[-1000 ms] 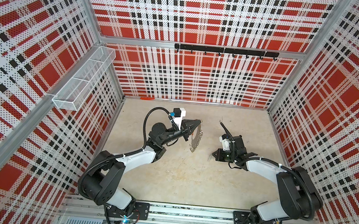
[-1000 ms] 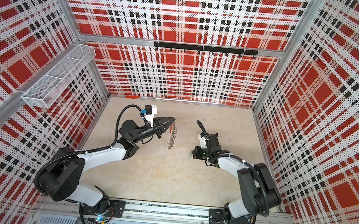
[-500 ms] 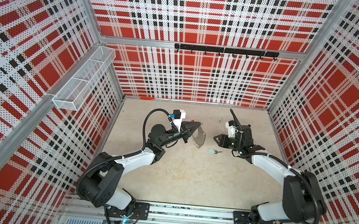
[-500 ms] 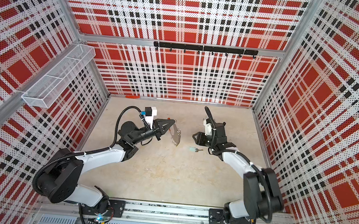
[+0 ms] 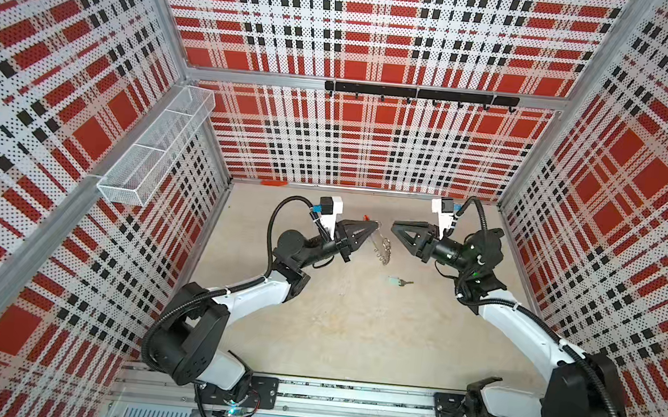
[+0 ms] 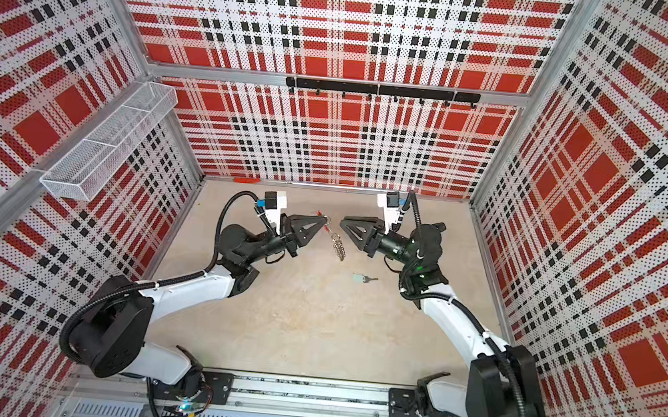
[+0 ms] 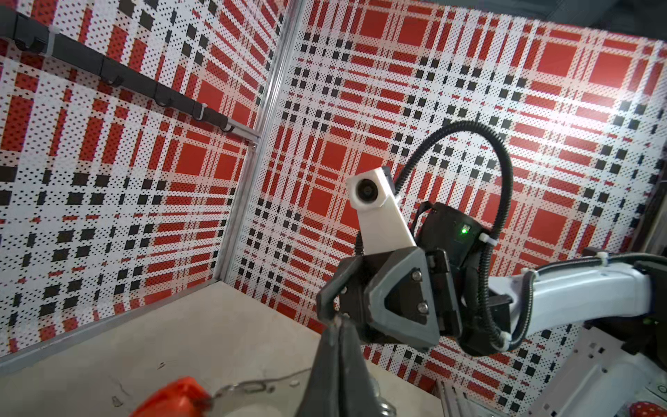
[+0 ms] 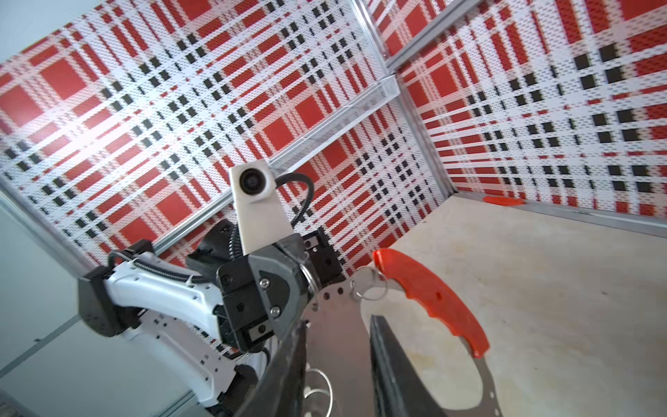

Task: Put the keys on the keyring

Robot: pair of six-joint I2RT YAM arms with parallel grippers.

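My left gripper is shut on the keyring and holds it above the table; its wire loops dangle below. In the right wrist view the keyring's red section curves beyond its flat metal rim, which the left gripper pinches. My right gripper faces the left one at the same height. Its jaws stand apart with the metal rim showing between them. The keys, with their teal tag, lie on the table, below and apart from both grippers.
A wire basket hangs on the left wall. A black hook rail runs along the back wall. A small orange piece lies at the table's back edge. Plaid walls close in three sides.
My right gripper has lifted off the table, opened and swung back to face the keyring. The keys now show on the table where it was. The left gripper shifted slightly with the keyring.
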